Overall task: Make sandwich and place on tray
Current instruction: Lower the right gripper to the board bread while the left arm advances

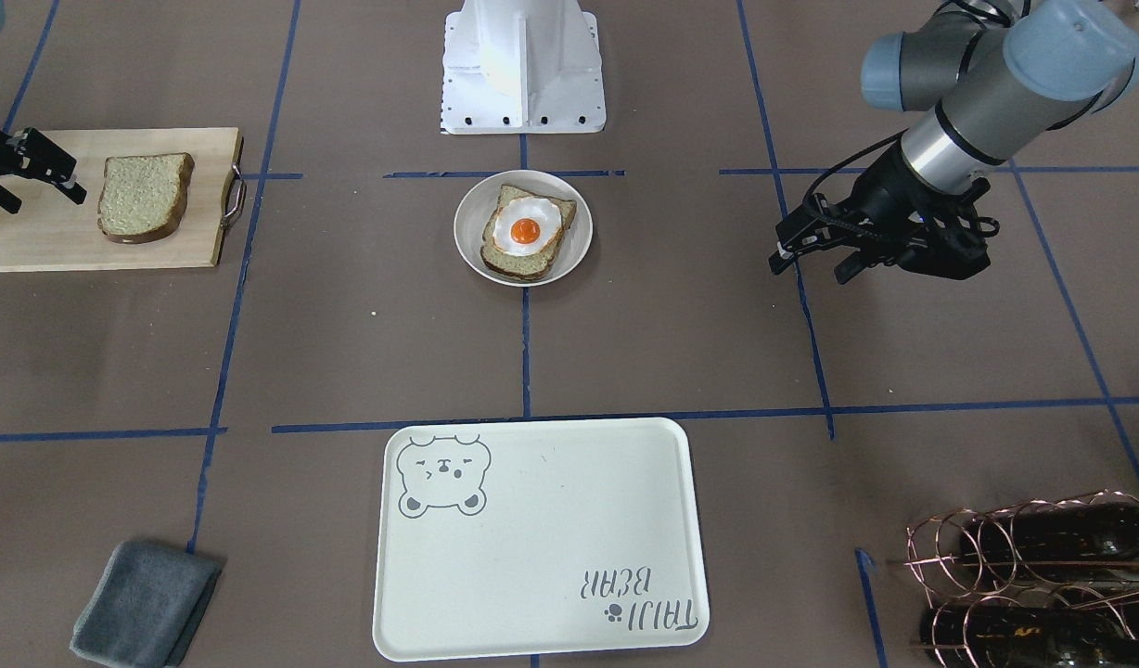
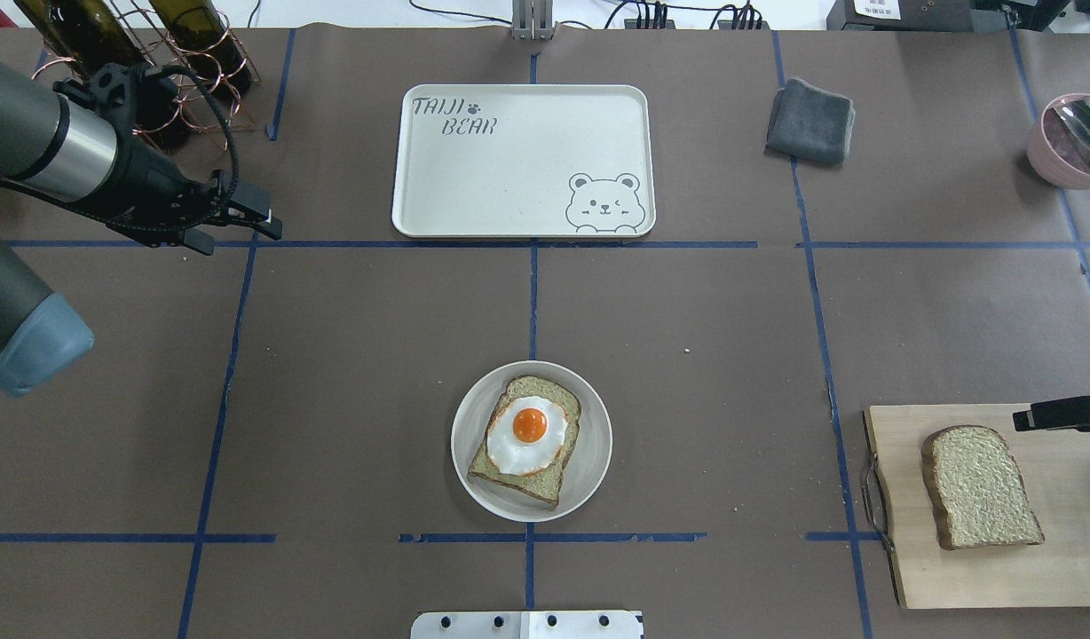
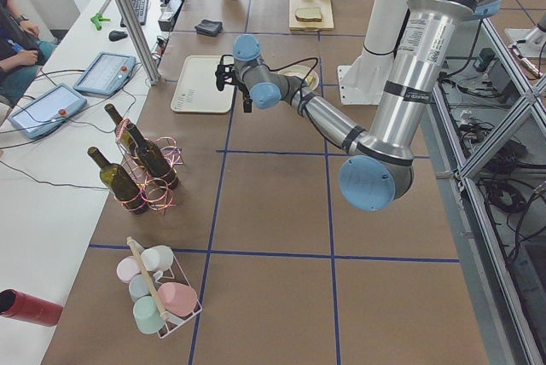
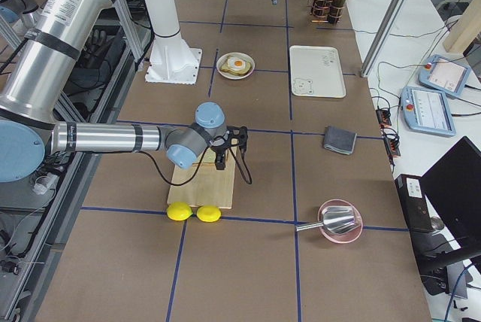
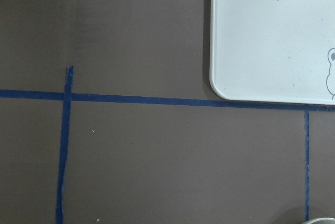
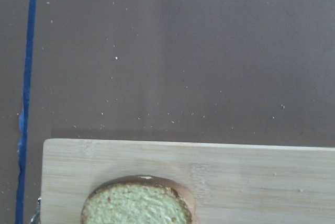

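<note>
Roughly halfway, judging by the front-facing view: the fried egg lies on one bread slice in the round plate, and the tray holds nothing. Overhead, the second slice waits on the cutting board. The right end effector beside it and the left end effector both have their fingers apart. Capping and transfer remain.
</note>
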Available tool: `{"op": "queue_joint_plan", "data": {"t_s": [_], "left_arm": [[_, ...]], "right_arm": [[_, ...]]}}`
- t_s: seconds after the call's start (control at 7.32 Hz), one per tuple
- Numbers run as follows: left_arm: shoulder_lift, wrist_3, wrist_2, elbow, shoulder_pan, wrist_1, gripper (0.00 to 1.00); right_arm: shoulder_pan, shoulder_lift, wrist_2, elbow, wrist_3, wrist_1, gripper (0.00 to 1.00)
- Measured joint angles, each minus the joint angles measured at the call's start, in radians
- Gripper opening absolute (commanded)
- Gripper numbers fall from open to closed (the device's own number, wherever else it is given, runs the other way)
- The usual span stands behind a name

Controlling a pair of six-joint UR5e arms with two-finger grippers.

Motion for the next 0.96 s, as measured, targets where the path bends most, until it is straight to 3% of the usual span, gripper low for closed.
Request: {"op": "queue_joint_plan", "data": {"t_s": [0.27,0.68,0.96], "left_arm": [[-0.019,-0.032,0.038,0.006,0.038,0.0,1.0],[-0.056,-0.099,0.097,0.008,0.104,-0.001,1.0],[-0.06,-0.109,0.102,0.006,0.111,-0.002,1.0]], "right_arm": [[-0.085,-0.034,-0.056,-0.046,0.083,0.145,0.91],[-0.178,-0.043,-0.113,-0.059,0.143,0.185,0.55],[-0.213,-0.049,-0.12,-0.06,0.153,0.187,0.46]]}}
